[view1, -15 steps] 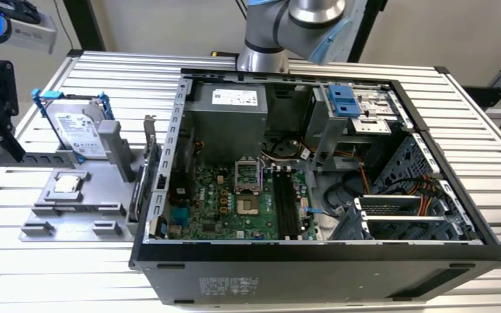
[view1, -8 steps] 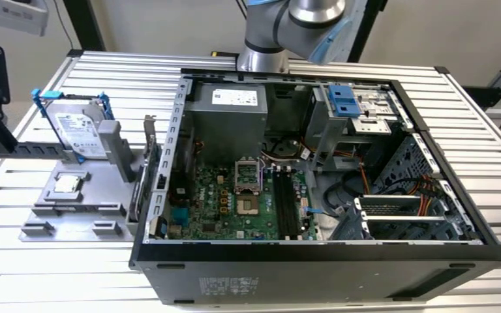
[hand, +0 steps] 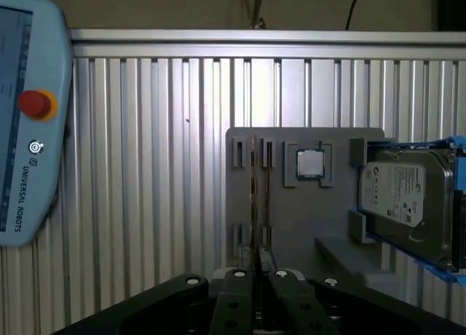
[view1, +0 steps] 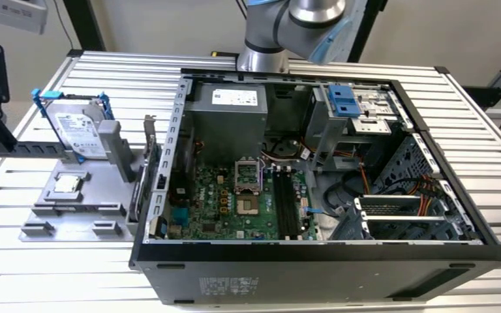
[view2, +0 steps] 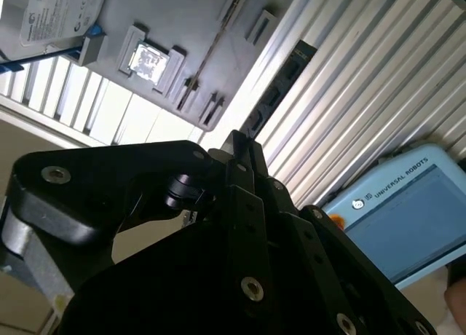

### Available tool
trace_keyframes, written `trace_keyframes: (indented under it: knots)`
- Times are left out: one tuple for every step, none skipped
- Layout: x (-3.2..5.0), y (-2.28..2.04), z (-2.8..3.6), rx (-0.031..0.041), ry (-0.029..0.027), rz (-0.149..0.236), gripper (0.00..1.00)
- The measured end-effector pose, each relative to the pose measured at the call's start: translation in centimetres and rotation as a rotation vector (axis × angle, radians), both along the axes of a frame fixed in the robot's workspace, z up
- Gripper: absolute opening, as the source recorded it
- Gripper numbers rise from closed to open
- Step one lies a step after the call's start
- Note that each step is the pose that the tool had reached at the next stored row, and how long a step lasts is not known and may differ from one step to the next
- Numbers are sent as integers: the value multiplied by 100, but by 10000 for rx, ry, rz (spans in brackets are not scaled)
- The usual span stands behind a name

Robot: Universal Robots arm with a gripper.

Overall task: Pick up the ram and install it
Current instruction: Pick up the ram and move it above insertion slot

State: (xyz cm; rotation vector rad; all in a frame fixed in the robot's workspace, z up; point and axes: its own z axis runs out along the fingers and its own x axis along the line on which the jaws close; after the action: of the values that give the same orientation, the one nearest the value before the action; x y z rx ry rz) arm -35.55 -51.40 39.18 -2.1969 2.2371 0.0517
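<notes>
Currently, in the exterior view, the gripper is at the left edge, beside the hard drive. The ram [view1: 146, 176] is held in the gripper, above the table.

In the second wrist view, the gripper [view2: 239, 142] is clenched, its tips closed on the ram. The ram [view2: 207, 54] sticks out from the tips, with the processor chip [view2: 149, 60] off to one side.

In the first wrist view, the gripper [hand: 258, 275] points at the tray [hand: 291, 226]. The ram [hand: 254, 196] is seen edge-on, held between the tips. A teach pendant [hand: 22, 131] lies off to one side on the slatted table [hand: 145, 167].
</notes>
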Motion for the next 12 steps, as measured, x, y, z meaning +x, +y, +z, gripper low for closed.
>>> trace_keyframes:
  knots:
    - [14,0,1,-2,2,0,0]
    - [32,-1,0,0,1,0,0]
    - [56,-1,-1,0,3,-1,0]
    - [81,-1,0,-1,7,-1,0]
    - [108,-1,0,0,10,0,0]
    - [133,-1,-1,1,12,-1,0]
    - [158,-1,0,0,15,-1,0]
    - [183,-1,-1,0,17,-1,0]
    - [211,-1,-1,0,20,-2,0]
    - [240,-1,-1,1,23,-1,0]
    - [268,-1,0,0,27,-1,0]
    - [295,-1,0,0,30,0,0]
